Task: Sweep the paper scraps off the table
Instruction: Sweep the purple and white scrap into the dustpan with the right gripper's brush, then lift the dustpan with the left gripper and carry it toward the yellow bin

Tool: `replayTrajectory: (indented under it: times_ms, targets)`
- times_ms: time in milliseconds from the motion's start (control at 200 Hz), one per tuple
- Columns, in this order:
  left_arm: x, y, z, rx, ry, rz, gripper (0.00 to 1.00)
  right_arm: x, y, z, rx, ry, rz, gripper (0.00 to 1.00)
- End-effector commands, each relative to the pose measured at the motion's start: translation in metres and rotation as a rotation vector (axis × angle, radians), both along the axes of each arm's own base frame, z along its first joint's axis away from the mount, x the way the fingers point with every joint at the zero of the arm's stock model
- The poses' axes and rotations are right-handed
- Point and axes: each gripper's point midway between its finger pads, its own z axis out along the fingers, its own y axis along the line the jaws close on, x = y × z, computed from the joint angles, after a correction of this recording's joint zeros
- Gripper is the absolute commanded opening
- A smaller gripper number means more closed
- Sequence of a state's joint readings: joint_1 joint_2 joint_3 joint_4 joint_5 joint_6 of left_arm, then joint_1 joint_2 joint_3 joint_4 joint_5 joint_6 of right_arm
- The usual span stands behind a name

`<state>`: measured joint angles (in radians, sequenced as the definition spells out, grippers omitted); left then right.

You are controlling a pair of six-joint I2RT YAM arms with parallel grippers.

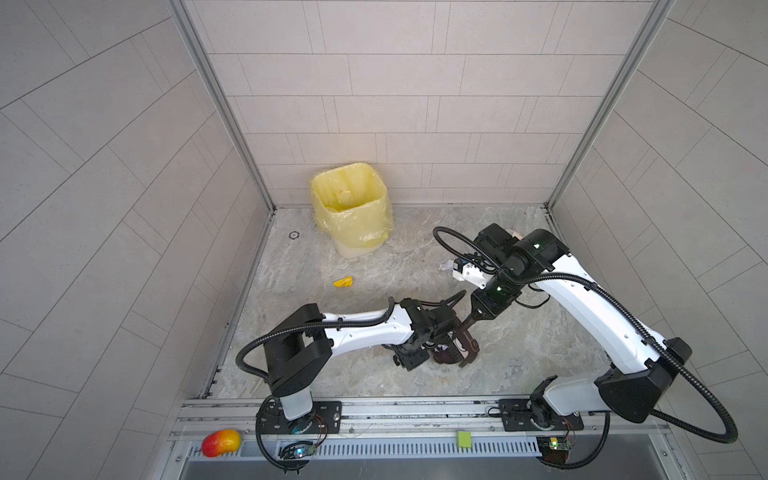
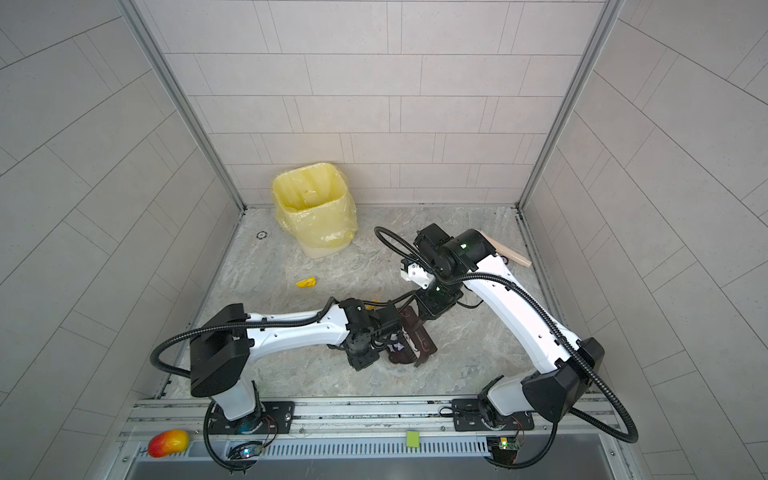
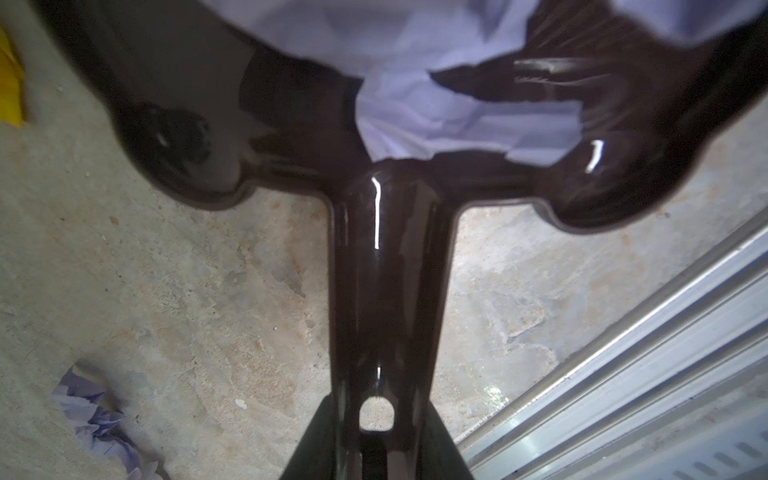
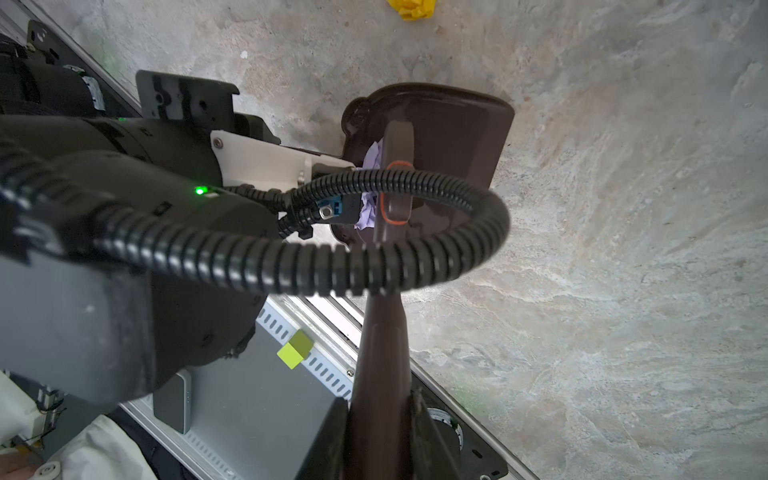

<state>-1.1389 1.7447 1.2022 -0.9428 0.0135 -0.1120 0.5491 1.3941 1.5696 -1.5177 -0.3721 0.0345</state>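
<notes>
paper scraps (image 3: 436, 112) | step: brushing these into dustpan (image 3: 178, 137) | left gripper (image 3: 376, 440) clamping dustpan handle, right gripper (image 4: 382, 436) clamping brush (image 4: 380, 353) | next: probably reaching 1 yellow scrap (image 1: 343, 282)

Top cams overlook whole table (image 1: 374, 257); wrist cams v. close on dustpan (image 3: 386, 270).

In the left wrist view the dustpan (image 3: 386, 270) runs off the frame, and the lilac scraps (image 3: 436, 112) in it blur together, so I cannot count them. My left gripper (image 3: 376, 440) is cropped to two dark slivers beside the handle. A yellow scrap (image 3: 10, 79) is cut by the edge. In the right wrist view a cable loop (image 4: 374, 268) crosses the brush handle (image 4: 380, 353). In a top view a pale wooden piece (image 2: 513, 255) pokes from behind the right arm (image 2: 523, 316); I cannot tell what it is.
</notes>
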Motion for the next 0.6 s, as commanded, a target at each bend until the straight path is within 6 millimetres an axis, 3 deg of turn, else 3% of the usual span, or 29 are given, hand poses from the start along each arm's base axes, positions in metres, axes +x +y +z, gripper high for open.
replayTrajectory:
  times_ms: [0, 130, 595]
  targets:
    - [0.002, 0.001, 0.001, -0.001, -0.001, 0.017, 0.0, 0.004, -0.033, 0.004, -0.114, -0.069, -0.092, 0.0]
    - [0.002, 0.001, 0.002, -0.011, -0.007, 0.018, 0.0, 0.017, -0.054, 0.008, -0.142, -0.116, -0.186, 0.0]
    - [0.006, 0.004, 0.023, -0.092, -0.073, 0.081, 0.0, 0.039, -0.093, 0.014, -0.096, -0.231, -0.408, 0.0]
